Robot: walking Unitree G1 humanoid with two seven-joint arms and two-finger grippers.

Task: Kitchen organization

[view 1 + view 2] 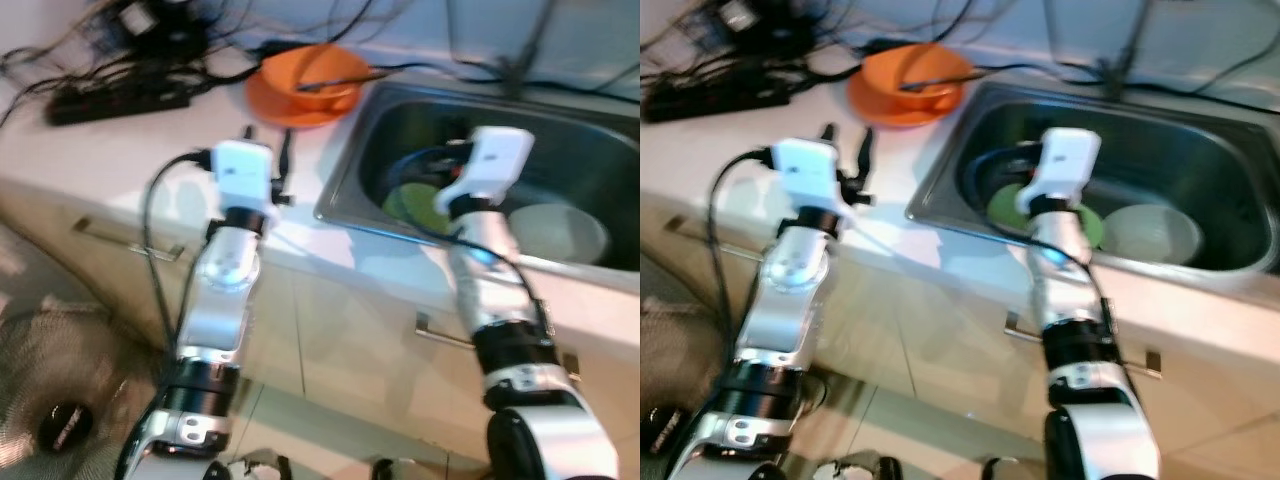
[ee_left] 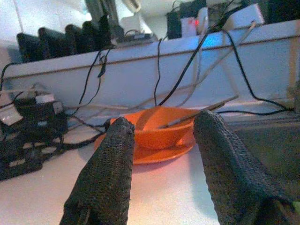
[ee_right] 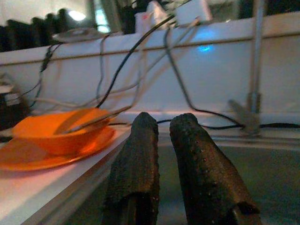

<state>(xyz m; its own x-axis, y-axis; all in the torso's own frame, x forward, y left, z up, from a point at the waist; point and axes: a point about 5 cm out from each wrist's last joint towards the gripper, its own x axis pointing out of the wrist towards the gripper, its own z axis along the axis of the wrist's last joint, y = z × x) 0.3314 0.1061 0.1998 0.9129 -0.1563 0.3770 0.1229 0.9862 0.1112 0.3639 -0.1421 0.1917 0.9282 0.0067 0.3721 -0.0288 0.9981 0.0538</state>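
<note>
looking from near to far, you first see the two silver arms reaching over the cabinet fronts to the counter. your left gripper hangs well above the white counter top with its two black fingers spread apart and nothing between them, so it is released. it points toward the orange bowl. your right gripper is over the near part of the sink; its fingers stand almost together with only a thin gap, and you hold nothing there, so it is nearly closed on air.

in the sink, under and beside the right arm, lies a green plate on something dark that i cannot name, and beside it a white bowl. these dishes are not yet taken out.

farther on the counter, close to the sink's far left corner, the orange bowl sits on an orange plate, and a utensil rests in the bowl with its handle over the rim. to the left of them, a black power strip and many cables lie along the wall.

i judge that the organization is at an early stage: no item is grasped, and the dishes in the sink and on the counter all wait for you.
</note>
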